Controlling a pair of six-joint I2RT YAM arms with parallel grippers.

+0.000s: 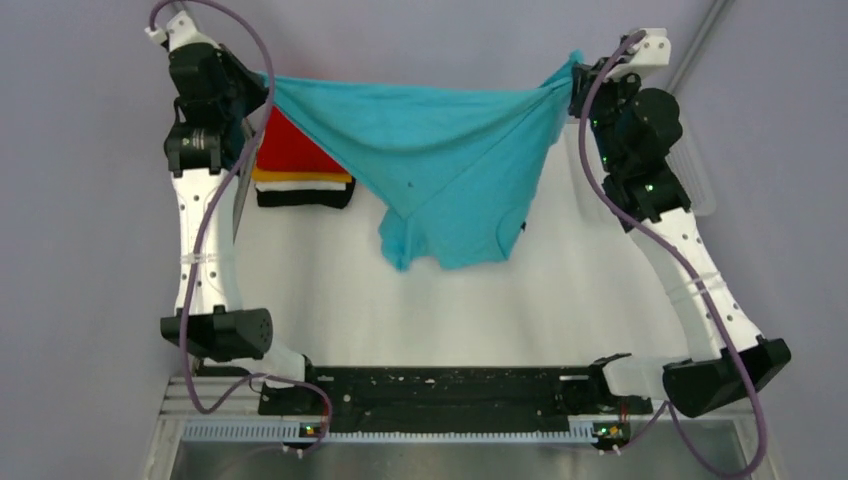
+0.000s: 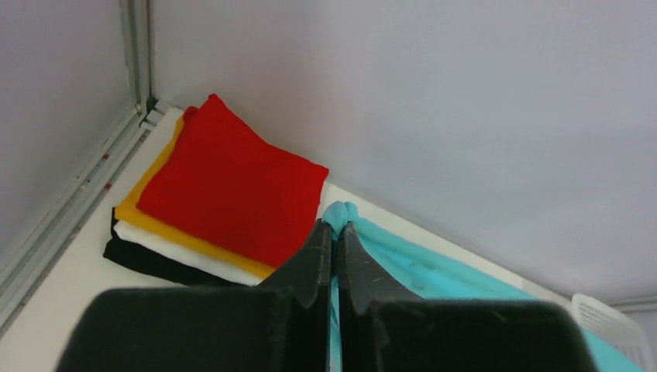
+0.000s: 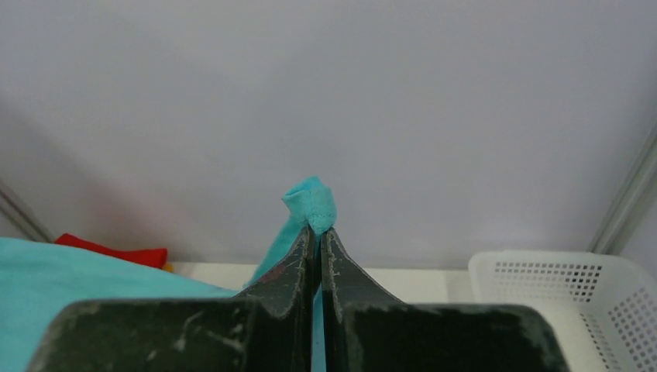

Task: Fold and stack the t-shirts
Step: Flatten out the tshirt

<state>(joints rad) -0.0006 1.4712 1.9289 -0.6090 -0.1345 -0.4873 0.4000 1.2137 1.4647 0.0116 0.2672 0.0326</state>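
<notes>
The turquoise shirt (image 1: 440, 150) hangs in the air across the far side of the bench (image 1: 400, 310), from about 11 o'clock to 1 o'clock in the overhead view, strung by its upper edge between the two claws. The left claw (image 2: 335, 229) is pinched tight on a bunched tuft of the cloth at one end. The right claw (image 3: 318, 232) is pinched on a similar tuft at the other, and a small knob of blue pokes out past each pair of tips.

Held like this, the top edge runs almost taut while the body sags in a V, with its lowest fold and a sleeve drooping toward the middle of the bench. I cannot tell whether that low point touches the surface. The wide, high hold looks meant to open the shirt out so it can be laid down flat for folding. The twisted lower part suggests it is not hanging square yet.

At about 10 o'clock, just beside the left arm, sits the folded pile: the red shirt (image 2: 232, 186) on top, then the orange shirt (image 2: 147, 221), the white shirt (image 2: 182, 254) and the black shirt (image 2: 135, 260) at the bottom. It is probably tucked in that far corner so that folding can be done in the middle. A white basket (image 3: 573, 302) stands at about 2 o'clock, behind the right arm.
</notes>
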